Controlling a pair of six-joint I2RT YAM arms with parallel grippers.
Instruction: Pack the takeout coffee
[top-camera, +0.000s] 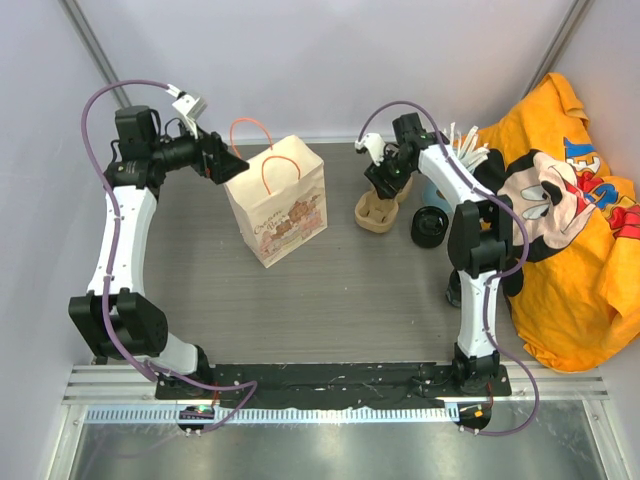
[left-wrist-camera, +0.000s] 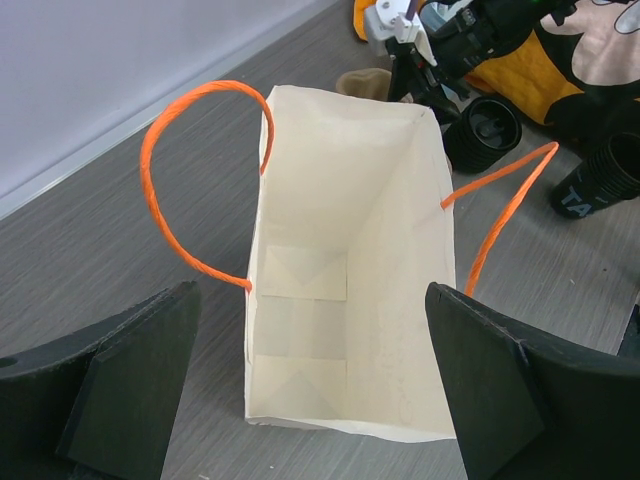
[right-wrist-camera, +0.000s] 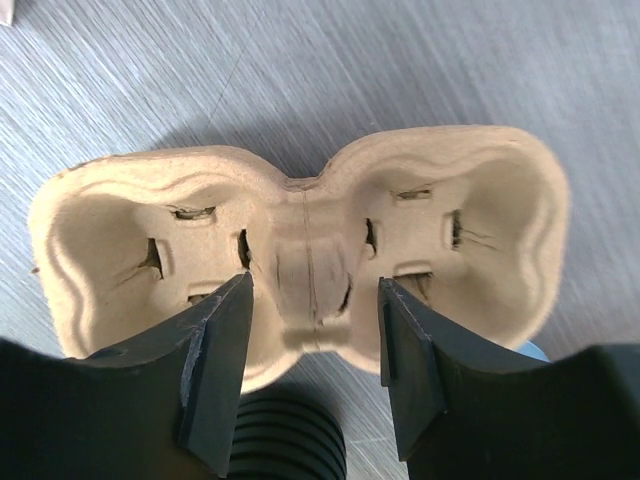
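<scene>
Two sets of jaws show from above: your left jaws stand spread wide just beside the top edge of the paper bag (top-camera: 278, 200), and your right jaws hang over the cardboard carrier (top-camera: 378, 212). The takeout coffee (top-camera: 430, 225) sits on the surface (top-camera: 350, 300) just beside the carrier, outside the right jaws and untouched. From your left wrist, the bag's open mouth lies between and below the spread left jaws, the coffee beyond its far rim. From your right wrist, the right jaws stand apart, straddling the carrier's middle ridge without pinching it.
</scene>
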